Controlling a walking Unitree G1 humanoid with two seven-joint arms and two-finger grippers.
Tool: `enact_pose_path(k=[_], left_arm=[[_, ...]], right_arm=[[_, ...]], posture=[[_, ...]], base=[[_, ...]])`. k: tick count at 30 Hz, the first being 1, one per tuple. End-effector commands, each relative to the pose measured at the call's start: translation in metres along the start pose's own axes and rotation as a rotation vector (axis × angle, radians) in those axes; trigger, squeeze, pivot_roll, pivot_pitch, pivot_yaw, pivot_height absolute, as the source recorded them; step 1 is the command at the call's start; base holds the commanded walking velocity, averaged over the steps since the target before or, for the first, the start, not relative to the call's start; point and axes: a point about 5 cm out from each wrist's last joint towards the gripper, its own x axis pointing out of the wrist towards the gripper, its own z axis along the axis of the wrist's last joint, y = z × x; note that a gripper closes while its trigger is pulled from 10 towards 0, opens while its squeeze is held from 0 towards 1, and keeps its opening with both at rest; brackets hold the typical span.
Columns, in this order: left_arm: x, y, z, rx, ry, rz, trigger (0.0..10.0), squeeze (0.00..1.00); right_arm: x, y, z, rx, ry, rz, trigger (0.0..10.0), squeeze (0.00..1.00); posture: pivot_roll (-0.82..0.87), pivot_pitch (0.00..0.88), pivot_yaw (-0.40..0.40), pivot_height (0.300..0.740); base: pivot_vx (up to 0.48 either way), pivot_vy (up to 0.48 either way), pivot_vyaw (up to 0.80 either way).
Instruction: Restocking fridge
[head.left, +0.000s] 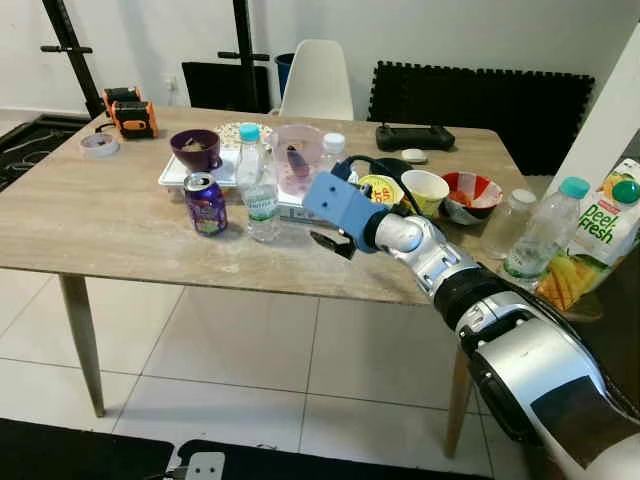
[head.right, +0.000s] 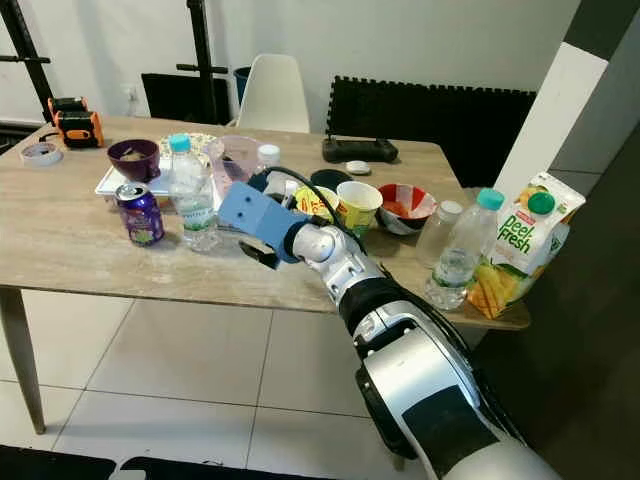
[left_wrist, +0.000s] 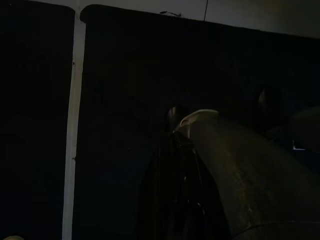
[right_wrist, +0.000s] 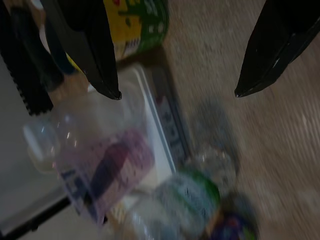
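Pale wood-grain is covering the long rectangular dining table (head.left: 100, 215), which is carrying everything here. The robot's silver right arm (head.right: 400, 330) is reaching across the table's near edge, its blue wrist block pointing toward the middle of the clutter. The right gripper (right_wrist: 177, 92) is hovering well above the tabletop with its two black fingers (right_wrist: 102, 60) spread wide apart and gripping nothing. At the table's right corner, a tall white mango juice carton with a green cap (head.left: 600, 235) is standing upright, with a clear plastic bottle with a teal cap (head.left: 540, 232) just beside it. A second clear water bottle with a teal cap and green label (head.left: 258, 185) is standing near the gripper, next to a pink translucent jug (head.left: 297, 160) sitting on a white tray (head.left: 172, 175). A dark purple bowl (head.left: 195, 150) is resting on that tray too. A purple drink can (head.left: 206, 203) is standing just beside the labelled bottle. The left wrist view is very dark, so I cannot tell how the left gripper's fingers are set.
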Motion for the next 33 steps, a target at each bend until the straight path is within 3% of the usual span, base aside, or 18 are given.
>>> enact_pose_path(k=[1,5,6,8,16,18,24,26,30,33], left_arm=[[-0.007,-0.005,-0.031,-0.006,0.111,-0.011,10.0,0.00],[-0.008,-0.005,-0.034,-0.011,0.110,-0.009,10.0,0.00],[-0.010,-0.001,-0.039,-0.017,0.113,0.002,10.0,0.00],[-0.012,0.004,-0.043,-0.022,0.117,0.016,10.0,0.00],[-0.016,0.011,-0.050,-0.027,0.124,0.034,10.0,0.00],[-0.019,0.011,-0.056,-0.028,0.127,0.035,10.0,0.00],[-0.023,0.009,-0.065,-0.027,0.129,0.027,10.0,0.00],[-0.026,0.010,-0.070,-0.024,0.130,0.024,10.0,0.00],[-0.028,0.012,-0.073,-0.019,0.129,0.023,10.0,0.00],[-0.028,0.012,-0.072,0.012,0.117,0.007,10.0,0.00]], right_arm=[[-0.002,-0.009,-0.003,-0.018,0.030,-0.026,10.0,0.00],[-0.008,-0.019,-0.014,-0.005,0.076,-0.062,10.0,0.00],[-0.017,-0.032,-0.025,0.002,0.120,-0.115,10.0,0.00],[-0.023,-0.044,-0.031,0.016,0.141,-0.161,10.0,0.00],[-0.029,-0.054,-0.035,0.078,0.150,-0.196,10.0,0.00],[-0.029,-0.059,-0.026,0.176,0.065,-0.188,10.0,0.00],[-0.028,-0.063,-0.011,0.267,-0.057,-0.151,10.0,0.00],[-0.028,-0.068,-0.004,0.266,-0.088,-0.143,10.0,0.00],[-0.029,-0.071,0.001,0.258,-0.106,-0.141,10.0,0.00],[-0.029,-0.074,0.005,0.197,-0.094,-0.127,10.0,0.00]], posture=[[0.00,0.062,-0.108,0.740],[0.01,0.076,-0.113,0.740],[0.01,0.093,-0.116,0.740],[0.02,0.106,-0.116,0.740],[0.01,0.145,-0.117,0.740],[0.01,0.186,-0.118,0.740],[0.02,0.219,-0.119,0.740],[0.02,0.267,-0.119,0.740],[0.01,0.279,-0.117,0.740],[0.01,0.294,-0.118,0.740]], base=[[0.000,0.000,0.00],[0.000,0.000,0.00],[0.000,0.000,0.00],[0.000,0.000,0.00],[0.000,0.000,0.00],[0.000,0.000,0.00],[0.000,0.000,0.00],[0.000,0.000,0.00],[0.000,0.000,0.00],[0.000,0.000,0.00]])
